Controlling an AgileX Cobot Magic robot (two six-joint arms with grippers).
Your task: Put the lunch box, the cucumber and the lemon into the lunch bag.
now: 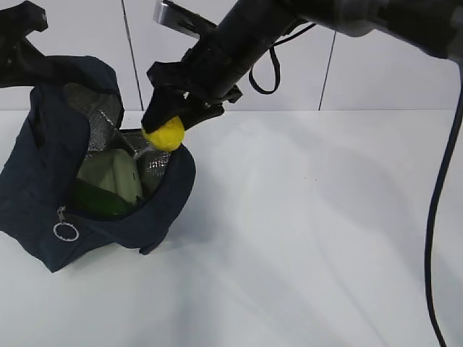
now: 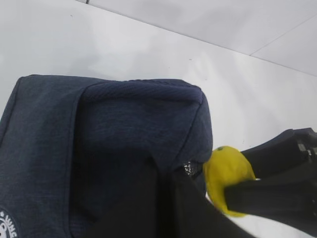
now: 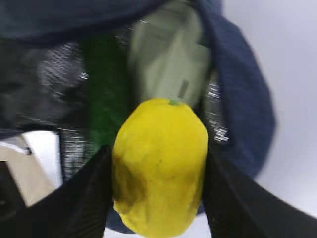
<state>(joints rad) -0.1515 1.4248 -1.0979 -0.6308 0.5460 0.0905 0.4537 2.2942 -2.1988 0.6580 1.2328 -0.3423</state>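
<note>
The lemon (image 1: 165, 134) sits clamped between the two black fingers of the right gripper (image 1: 168, 123), held just above the open mouth of the lunch bag (image 1: 43, 188). In the right wrist view the lemon (image 3: 159, 191) fills the gap between the fingers (image 3: 74, 203), with the bag's opening right behind it. Inside the lunch bag, against the silver foil lining (image 1: 108, 116), the lunch box (image 1: 112, 179) with its sage-green lid leans upright, and the dark green cucumber (image 1: 98, 201) lies beside it, nearer the zipper ring pull (image 1: 66, 231). The left gripper (image 1: 20, 43) is at the bag's raised back edge; its claw is shut, likely pinching the fabric. The bag rests on a white table (image 1: 311, 238)
</note>
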